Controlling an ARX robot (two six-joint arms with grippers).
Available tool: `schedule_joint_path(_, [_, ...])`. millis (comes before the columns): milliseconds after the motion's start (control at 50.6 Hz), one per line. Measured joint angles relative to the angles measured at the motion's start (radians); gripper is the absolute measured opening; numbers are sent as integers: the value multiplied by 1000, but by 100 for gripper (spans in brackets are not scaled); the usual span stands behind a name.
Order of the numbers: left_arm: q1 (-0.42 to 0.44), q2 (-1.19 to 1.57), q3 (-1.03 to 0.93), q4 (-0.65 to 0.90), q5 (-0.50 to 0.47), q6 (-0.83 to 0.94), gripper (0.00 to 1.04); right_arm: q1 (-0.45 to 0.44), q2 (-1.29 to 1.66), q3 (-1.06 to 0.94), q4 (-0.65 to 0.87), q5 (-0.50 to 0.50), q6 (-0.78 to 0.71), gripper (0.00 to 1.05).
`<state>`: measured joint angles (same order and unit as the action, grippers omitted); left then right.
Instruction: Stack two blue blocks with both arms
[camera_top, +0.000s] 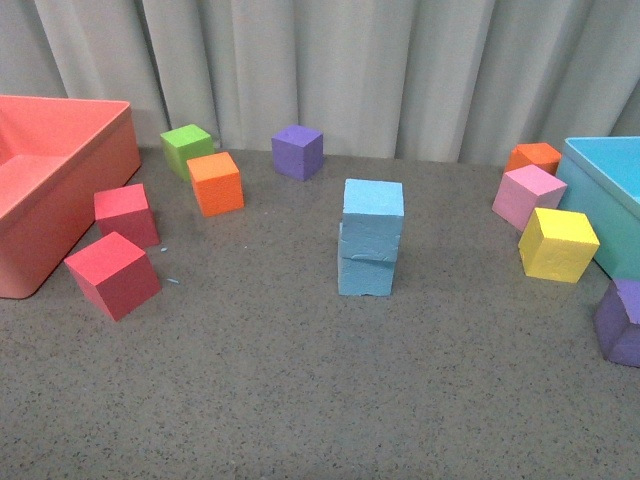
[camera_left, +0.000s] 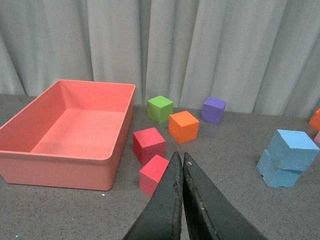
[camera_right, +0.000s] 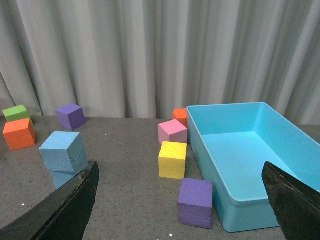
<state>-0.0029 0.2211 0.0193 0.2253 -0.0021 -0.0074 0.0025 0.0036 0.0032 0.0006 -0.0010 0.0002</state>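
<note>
We find the two blue blocks already one on the other near the middle of the table (camera_top: 300, 400): the upper blue block (camera_top: 373, 219) sits on the lower blue block (camera_top: 366, 274), turned a little and shifted slightly off square, so their edges do not line up. From the left wrist view the same twist shows, the top cube overhanging one side.

We judge the stacking done and the step in hand to be a clean retreat. To do it well we keep both arms well clear of the stack, move them away from it and not across it, and avoid brushing the near purple cube (camera_top: 622, 322) or the red cubes (camera_top: 112, 273). The foam is light and the top cube sits askew, so we expect that even a light knock could topple it.

Fingers: the left gripper (camera_left: 181, 172) has its two fingers pressed together, tips touching, nothing between them; it hangs above the table near a red cube, well apart from the stack. The right gripper (camera_right: 180, 200) is spread wide, one finger (camera_right: 65, 202) at each side of its view, nothing held; the stack sits beyond one finger and the turquoise bin (camera_right: 235, 220) by the other. Neither arm appears in the front view.
</note>
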Motion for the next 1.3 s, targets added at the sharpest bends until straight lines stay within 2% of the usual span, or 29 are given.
schedule_joint_path(237, [0, -58, 0, -58, 0, 0, 4, 0, 0, 0, 0, 0, 0, 95])
schedule_joint_path(297, [0, -152, 0, -187, 1, 0, 4, 0, 0, 0, 0, 0, 0, 95])
schedule_joint_path(336, [0, -193, 0, -215, 1, 0, 4, 0, 0, 0, 0, 0, 0, 95])
schedule_joint_path(652, [0, -217, 0, -223, 1, 0, 4, 0, 0, 0, 0, 0, 0, 95])
schedule_joint_path(791, [0, -217, 0, -223, 0, 0, 36, 0, 0, 0, 0, 0, 0, 95])
schedule_joint_path(830, [0, -217, 0, -223, 1, 0, 40, 0, 0, 0, 0, 0, 0, 95])
schedule_joint_path(969, [0, -217, 0, -223, 1, 0, 69, 0, 0, 0, 0, 0, 0, 95])
schedule_joint_path(1048, [0, -217, 0, -223, 1, 0, 89, 0, 0, 0, 0, 0, 0, 95])
schedule_joint_path(1107, [0, -217, 0, -223, 1, 0, 99, 0, 0, 0, 0, 0, 0, 95])
schedule_joint_path(1305, [0, -217, 0, -223, 1, 2, 98, 0, 0, 0, 0, 0, 0, 95])
